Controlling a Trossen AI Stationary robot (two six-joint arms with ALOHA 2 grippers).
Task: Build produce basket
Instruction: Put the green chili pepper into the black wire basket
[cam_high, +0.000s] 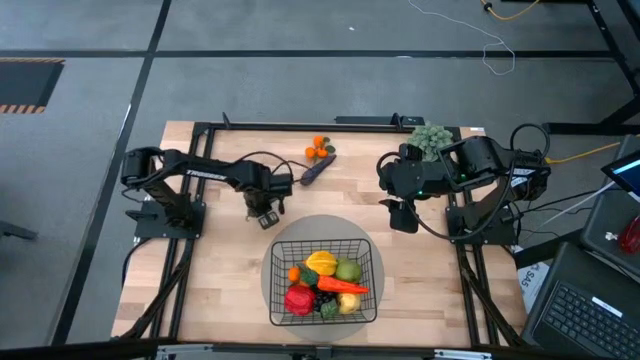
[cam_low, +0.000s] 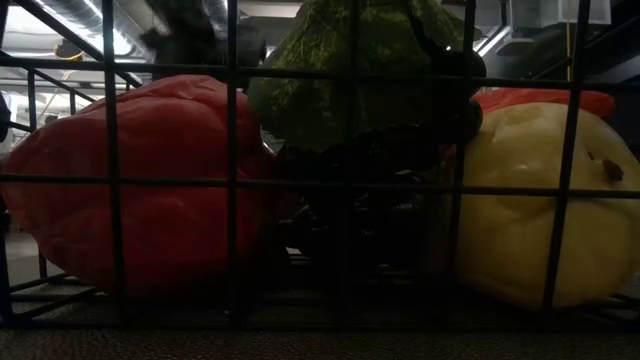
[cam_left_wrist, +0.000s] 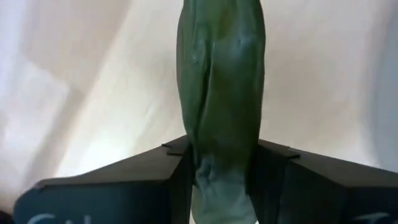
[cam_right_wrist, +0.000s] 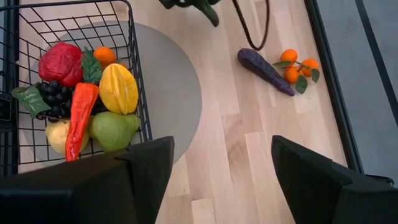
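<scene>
- Left hand (cam_high: 266, 216): low over the light wooden counter (cam_high: 210, 270), just beyond the far edge of the grey round mat (cam_high: 300, 225). In the left wrist view its 2 dark fingers (cam_left_wrist: 155, 180) sit against either side of a long dark green ridged toy vegetable (cam_left_wrist: 221, 99), gripping it.
- Right hand (cam_right_wrist: 214, 168): raised over the counter's right side, fingers spread apart, holding nothing.
- Black wire-mesh basket (cam_high: 275, 300): on the grey round mat, at the counter's near middle.
- In the basket: red toy pepper (cam_right_wrist: 60, 63), orange toy carrot (cam_right_wrist: 79, 118), yellow ridged starfruit (cam_right_wrist: 118, 88), green pear-shaped piece (cam_right_wrist: 113, 129), black grape bunch (cam_right_wrist: 53, 96), 1 small orange (cam_right_wrist: 104, 55), pale yellow lemon (cam_low: 530, 200).
- Outside the basket: purple toy eggplant (cam_right_wrist: 264, 70) on the counter's far middle, touching a cluster of 3 small leafed oranges (cam_right_wrist: 293, 65).
- Grey-green bushy ball (cam_high: 430, 137): far right of the counter, beside the right arm.
</scene>
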